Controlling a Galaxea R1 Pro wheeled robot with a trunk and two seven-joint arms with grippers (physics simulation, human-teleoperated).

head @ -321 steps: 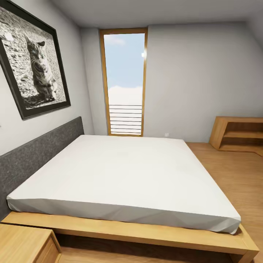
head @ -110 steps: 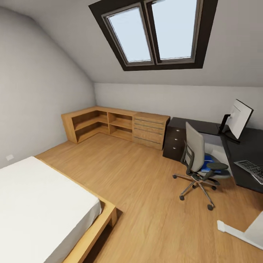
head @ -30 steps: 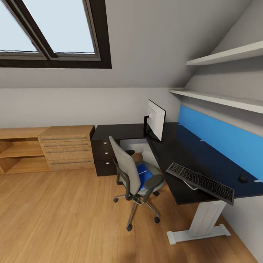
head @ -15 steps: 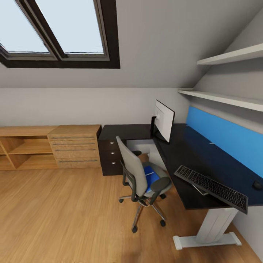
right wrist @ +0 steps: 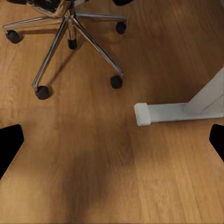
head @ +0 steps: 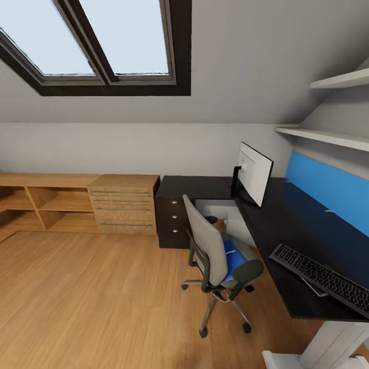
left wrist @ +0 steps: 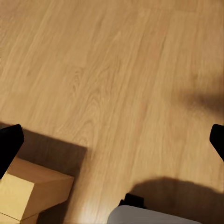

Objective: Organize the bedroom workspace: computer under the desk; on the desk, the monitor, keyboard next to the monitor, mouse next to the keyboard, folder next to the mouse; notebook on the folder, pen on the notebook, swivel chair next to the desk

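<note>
The black desk (head: pixel 287 225) runs along the right wall in the head view. A monitor (head: pixel 254 174) stands on it near the corner. A black keyboard (head: pixel 323 279) lies at its front edge, with a thin grey item (head: pixel 313 288) partly under it. The grey swivel chair (head: pixel 205 246) stands just off the desk with a blue folder (head: pixel 236 259) on its seat. My left gripper (left wrist: pixel 112 144) hangs open over bare floor. My right gripper (right wrist: pixel 112 142) is open above the floor, between the chair's wheeled base (right wrist: pixel 70 28) and the desk's white foot (right wrist: pixel 172 112).
A dark drawer cabinet (head: pixel 171 218) sits at the desk's far end, beside a wooden drawer and shelf unit (head: pixel 123 205). Wall shelves (head: pixel 328 136) and a blue panel (head: pixel 328 189) are above the desk. A wooden box corner (left wrist: pixel 32 193) lies near my left gripper.
The camera has turned left, so the desk, monitor and chair sit further right in the picture. The keyboard's right end and the mouse have passed the right edge.
</note>
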